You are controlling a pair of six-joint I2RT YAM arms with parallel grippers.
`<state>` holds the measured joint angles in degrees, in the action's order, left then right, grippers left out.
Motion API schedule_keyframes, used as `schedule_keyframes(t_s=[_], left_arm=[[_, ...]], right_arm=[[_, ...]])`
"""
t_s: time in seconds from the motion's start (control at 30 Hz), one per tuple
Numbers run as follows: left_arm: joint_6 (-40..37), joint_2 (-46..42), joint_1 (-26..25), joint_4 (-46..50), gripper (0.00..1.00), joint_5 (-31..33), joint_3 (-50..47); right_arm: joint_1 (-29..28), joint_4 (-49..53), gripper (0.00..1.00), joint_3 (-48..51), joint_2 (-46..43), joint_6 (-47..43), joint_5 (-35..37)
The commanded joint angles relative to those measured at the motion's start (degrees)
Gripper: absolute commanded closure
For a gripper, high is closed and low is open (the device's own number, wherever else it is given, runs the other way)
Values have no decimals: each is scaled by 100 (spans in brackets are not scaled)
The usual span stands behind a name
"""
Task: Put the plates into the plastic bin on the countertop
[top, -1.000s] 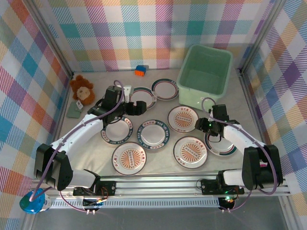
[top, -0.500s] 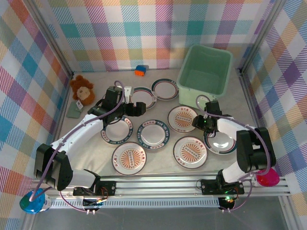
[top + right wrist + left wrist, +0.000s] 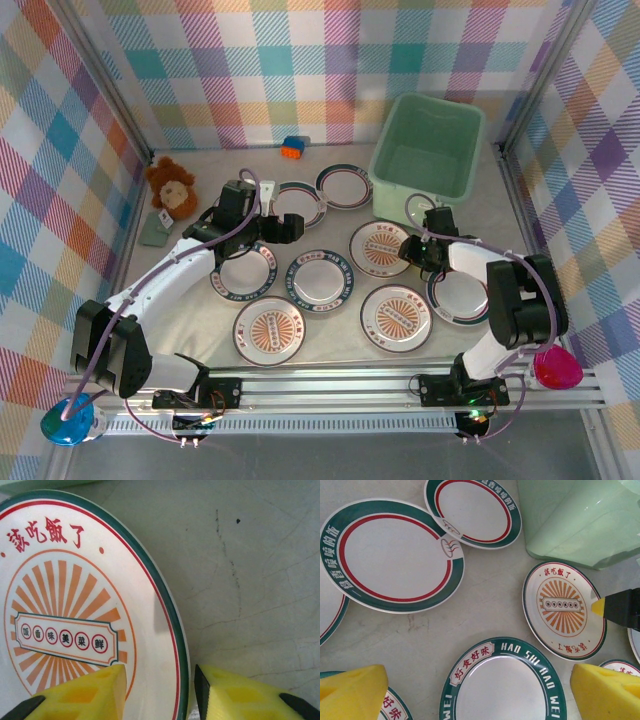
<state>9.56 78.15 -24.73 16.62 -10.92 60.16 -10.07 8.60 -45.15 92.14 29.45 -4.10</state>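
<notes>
Countertop (image 3: 330, 165) is boxed by plaid walls (image 3: 300, 70) on three sides. Bare room is the far strip around the blue-orange block (image 3: 292, 148), the near left corner under the left arm, and a thin lane along the right edge. Plastic bin (image 3: 470, 150) sits in the far right corner with its bare green floor visible inside. Plates (image 3: 321, 277) lie flat across the middle, from left of centre to the right edge. Two teal-rimmed ones at the far side have rims meeting, and the right one sits just beside the bin's near left corner. Lion plush (image 3: 172, 185) is against the left edge, well apart from the bin. Left gripper (image 3: 283, 228) hovers over the teal-rimmed plates left of centre, claw spread wide and holding nothing. Right gripper (image 3: 160, 695) is low at the sunburst plate (image 3: 65, 605) just in front of the bin, pads either side of its right rim with a gap showing, not pinching.
</notes>
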Motion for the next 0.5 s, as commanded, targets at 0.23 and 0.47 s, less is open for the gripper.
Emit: schedule_keyframes(t_s=[0.23,0.47], left_arm=[[-60,-177,-36,181,6,19,245],[-38,-261,-33,169,6,122,203]], right_arm=[[-40,-244,67,-89,256,20,-47],[-74,-454,78,127,151,84,-4]])
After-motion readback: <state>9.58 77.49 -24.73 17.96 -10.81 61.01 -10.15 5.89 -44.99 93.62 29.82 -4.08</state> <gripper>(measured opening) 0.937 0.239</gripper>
